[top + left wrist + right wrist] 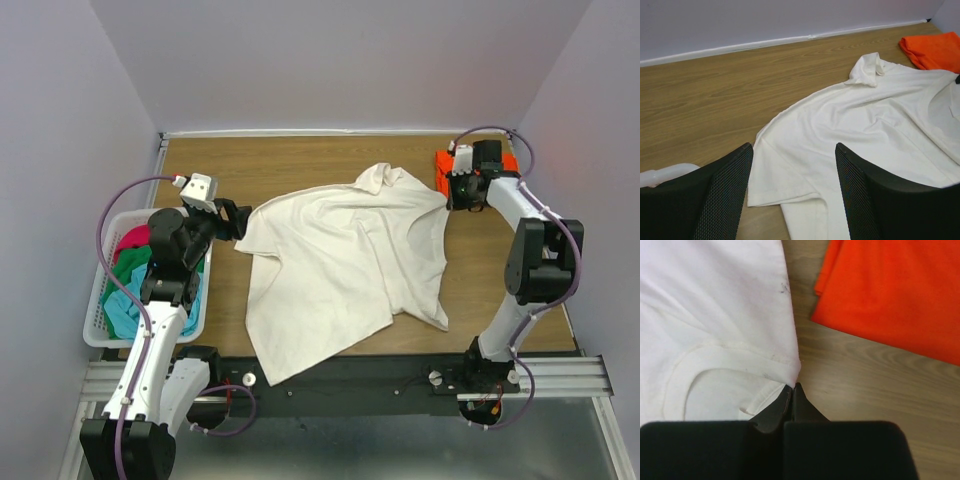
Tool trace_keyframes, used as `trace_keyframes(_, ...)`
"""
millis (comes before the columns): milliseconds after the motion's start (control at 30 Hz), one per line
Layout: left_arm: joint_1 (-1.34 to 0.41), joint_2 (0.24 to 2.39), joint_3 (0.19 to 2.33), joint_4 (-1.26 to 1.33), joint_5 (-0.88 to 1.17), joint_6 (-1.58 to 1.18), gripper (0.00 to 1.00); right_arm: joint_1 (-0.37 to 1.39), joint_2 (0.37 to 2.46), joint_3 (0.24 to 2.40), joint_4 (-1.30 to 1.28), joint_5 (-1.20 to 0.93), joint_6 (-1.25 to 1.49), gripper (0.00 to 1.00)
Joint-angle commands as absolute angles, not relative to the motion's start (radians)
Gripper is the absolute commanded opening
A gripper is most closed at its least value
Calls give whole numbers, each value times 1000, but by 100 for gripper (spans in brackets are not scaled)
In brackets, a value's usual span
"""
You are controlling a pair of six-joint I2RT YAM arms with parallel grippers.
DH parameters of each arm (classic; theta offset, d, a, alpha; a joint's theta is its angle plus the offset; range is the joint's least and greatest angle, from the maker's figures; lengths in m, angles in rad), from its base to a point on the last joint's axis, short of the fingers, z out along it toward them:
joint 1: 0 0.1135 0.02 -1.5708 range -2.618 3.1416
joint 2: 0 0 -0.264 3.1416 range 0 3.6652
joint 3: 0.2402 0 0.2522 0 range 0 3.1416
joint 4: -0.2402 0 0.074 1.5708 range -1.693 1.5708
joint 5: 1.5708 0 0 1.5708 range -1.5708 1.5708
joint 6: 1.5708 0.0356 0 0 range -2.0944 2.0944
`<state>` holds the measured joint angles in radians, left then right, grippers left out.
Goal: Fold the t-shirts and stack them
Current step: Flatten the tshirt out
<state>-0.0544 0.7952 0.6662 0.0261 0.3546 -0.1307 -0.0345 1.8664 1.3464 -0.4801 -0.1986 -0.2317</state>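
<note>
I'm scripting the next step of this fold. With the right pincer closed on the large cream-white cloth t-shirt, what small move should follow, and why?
Probably open the right pincer to let go of the large cream-white cloth t-shirt and then grip it anew. The right pincer is shut on that shirt's edge beside the collar; the left hovers over the sleeve, holding nothing.

The big t-shirt (345,255) is cream-white, the other t-shirt (890,295) bright orange, the table (300,165) brown wood-grain.

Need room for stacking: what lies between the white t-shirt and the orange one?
A narrow strip of bare wooden table separates the white t-shirt and the orange t-shirt; the right wrist view shows it.
</note>
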Motion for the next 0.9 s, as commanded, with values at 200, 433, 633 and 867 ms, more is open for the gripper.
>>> trace_keyframes(200,-57,839,664,63,474,-129,73,-60,1672,1188,-495,-115,-356,18)
trace_keyframes(433,-60,877,663,64,495,-143,73,-60,1600,1212,-563,-248,-437,48)
trace_keyframes(633,-60,945,675,40,491,-144,71,-43,1756,1401,-663,-549,-497,52)
trace_keyframes(867,-58,957,678,28,462,-138,71,51,2040,1673,-664,-468,-453,50)
